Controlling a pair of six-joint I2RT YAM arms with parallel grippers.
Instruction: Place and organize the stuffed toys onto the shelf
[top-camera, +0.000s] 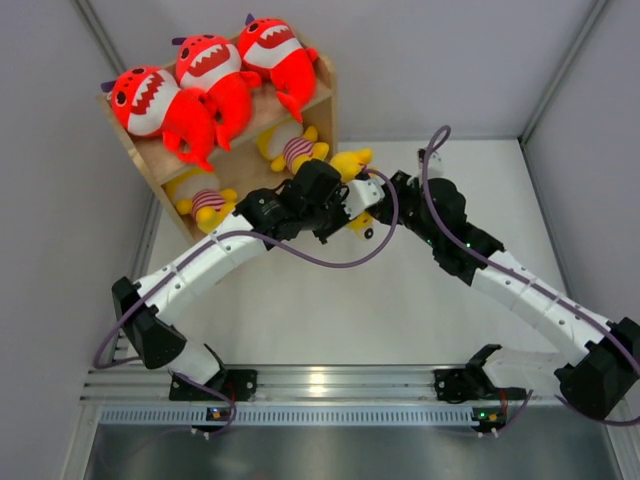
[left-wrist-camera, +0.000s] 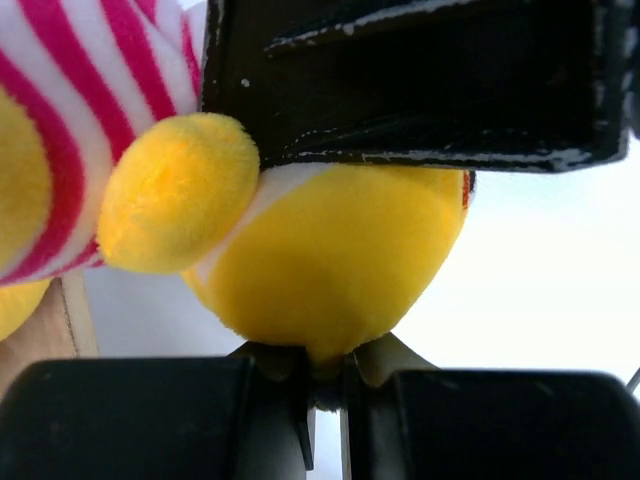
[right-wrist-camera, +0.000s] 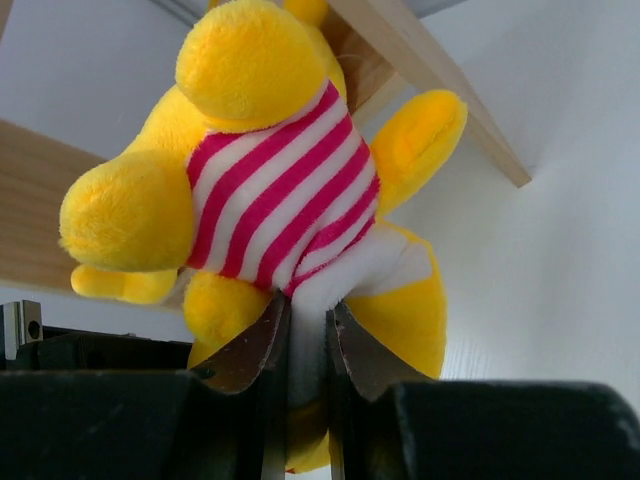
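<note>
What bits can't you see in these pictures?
Left wrist view: the yellow plush doll with red-and-white stripes is too close; picture edges cut it off, and no face shows above the left gripper.
Right wrist view: the right gripper covers part of the doll's head; the light-wood shelf is cut off.
Top view: both grippers hide most of that doll; the red plush sharks and the shelf's top cover parts of two lower dolls.

Fuzzy plush doll (right-wrist-camera: 270, 200), matt light-wood shelf (right-wrist-camera: 432, 72) (smooth), dull black plastic fingers (left-wrist-camera: 120, 420).
</note>
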